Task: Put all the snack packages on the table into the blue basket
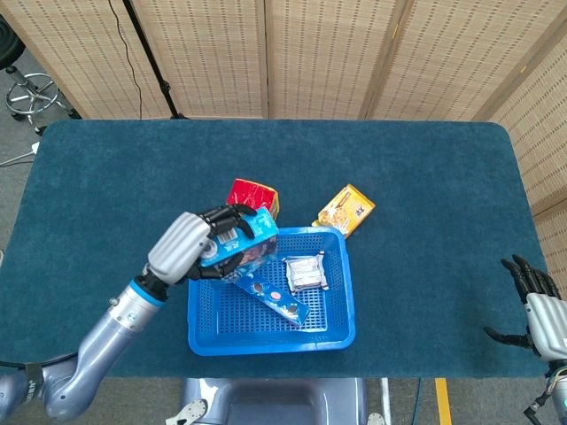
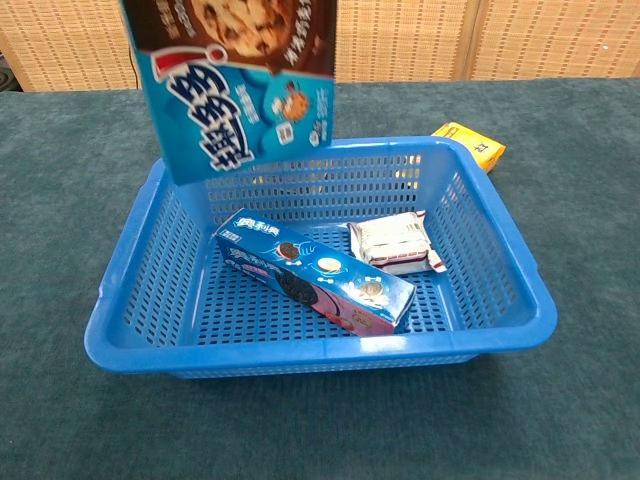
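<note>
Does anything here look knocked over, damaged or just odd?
Nothing looks damaged or spilled. The cookie box hangs tilted over the blue basket only because the left hand holds it there.

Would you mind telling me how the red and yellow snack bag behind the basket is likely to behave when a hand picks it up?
The red and yellow bag looks like soft crinkled film, so it will probably give under the fingers rather than hold shape. It stands upright beside the blue basket, so a sideways nudge may tip it. Puffed as it looks, it is likely light.
</note>
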You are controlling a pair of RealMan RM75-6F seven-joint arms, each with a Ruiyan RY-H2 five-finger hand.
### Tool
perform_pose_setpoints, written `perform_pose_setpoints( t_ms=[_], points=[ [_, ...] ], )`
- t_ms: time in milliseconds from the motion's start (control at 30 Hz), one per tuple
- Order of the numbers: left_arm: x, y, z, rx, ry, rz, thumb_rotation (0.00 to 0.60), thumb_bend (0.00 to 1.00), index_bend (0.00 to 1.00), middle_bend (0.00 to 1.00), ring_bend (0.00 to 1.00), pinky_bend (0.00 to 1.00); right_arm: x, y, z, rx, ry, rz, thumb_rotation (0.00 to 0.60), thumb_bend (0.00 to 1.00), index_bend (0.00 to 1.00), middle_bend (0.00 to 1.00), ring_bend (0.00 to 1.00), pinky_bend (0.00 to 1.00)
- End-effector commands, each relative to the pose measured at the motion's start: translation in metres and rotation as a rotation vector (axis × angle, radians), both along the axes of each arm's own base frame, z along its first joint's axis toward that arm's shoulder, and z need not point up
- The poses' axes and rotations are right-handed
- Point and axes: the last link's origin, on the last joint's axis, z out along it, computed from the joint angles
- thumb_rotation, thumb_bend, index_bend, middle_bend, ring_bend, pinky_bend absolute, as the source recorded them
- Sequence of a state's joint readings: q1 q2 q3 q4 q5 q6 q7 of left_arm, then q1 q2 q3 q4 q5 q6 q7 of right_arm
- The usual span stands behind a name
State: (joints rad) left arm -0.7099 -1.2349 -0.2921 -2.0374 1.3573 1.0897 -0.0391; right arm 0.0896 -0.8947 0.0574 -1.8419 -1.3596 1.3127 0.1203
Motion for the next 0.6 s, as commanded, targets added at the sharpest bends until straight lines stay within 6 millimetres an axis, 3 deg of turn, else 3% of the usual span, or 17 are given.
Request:
perform_pose_setpoints(
  t_ms=[33, 267, 333, 367, 433, 467, 533, 600],
  points=[
    [0.006, -0.004, -0.033, -0.088, 0.056, -0.102, 0.600, 0.55, 0.52, 0.48, 0.56, 0.76, -0.001, -0.001, 0.000, 0.002, 0.002, -0.004, 0.600, 0.00, 0.00, 0.00, 0.00, 0.05],
    [0.024, 0.005, -0.071, -0.110, 0.087, -0.126, 0.600, 0.54, 0.52, 0.47, 0.55, 0.76, -0.004, -0.003, -0.001, 0.005, 0.005, -0.016, 0.600, 0.00, 0.00, 0.00, 0.00, 0.05],
    [0.026, 0.006, -0.080, -0.124, 0.115, -0.125, 0.600, 0.51, 0.45, 0.41, 0.48, 0.74, -0.005, -0.004, -0.001, 0.005, 0.007, -0.020, 0.600, 0.00, 0.00, 0.00, 0.00, 0.05],
    [0.026, 0.005, -0.082, -0.138, 0.127, -0.125, 0.600, 0.48, 0.38, 0.34, 0.41, 0.68, -0.005, -0.004, -0.001, 0.004, 0.007, -0.021, 0.600, 0.00, 0.00, 0.00, 0.00, 0.05],
    [0.027, 0.002, -0.087, -0.185, 0.161, -0.129, 0.600, 0.34, 0.10, 0.07, 0.12, 0.35, -0.006, -0.004, -0.001, 0.004, 0.007, -0.023, 0.600, 0.00, 0.00, 0.00, 0.00, 0.05],
    [0.026, 0.002, -0.087, -0.201, 0.180, -0.134, 0.600, 0.27, 0.02, 0.01, 0.04, 0.19, -0.006, -0.004, 0.000, 0.003, 0.007, -0.025, 0.600, 0.00, 0.00, 0.00, 0.00, 0.05],
    [0.029, 0.005, -0.084, -0.178, 0.178, -0.139, 0.600, 0.15, 0.00, 0.00, 0.00, 0.01, -0.007, -0.004, 0.000, 0.002, 0.008, -0.029, 0.600, 0.00, 0.00, 0.00, 0.00, 0.05],
    [0.030, 0.006, -0.079, -0.161, 0.143, -0.136, 0.600, 0.08, 0.00, 0.00, 0.00, 0.00, -0.008, -0.004, 0.000, 0.001, 0.008, -0.031, 0.600, 0.00, 0.00, 0.00, 0.00, 0.05]
  ],
)
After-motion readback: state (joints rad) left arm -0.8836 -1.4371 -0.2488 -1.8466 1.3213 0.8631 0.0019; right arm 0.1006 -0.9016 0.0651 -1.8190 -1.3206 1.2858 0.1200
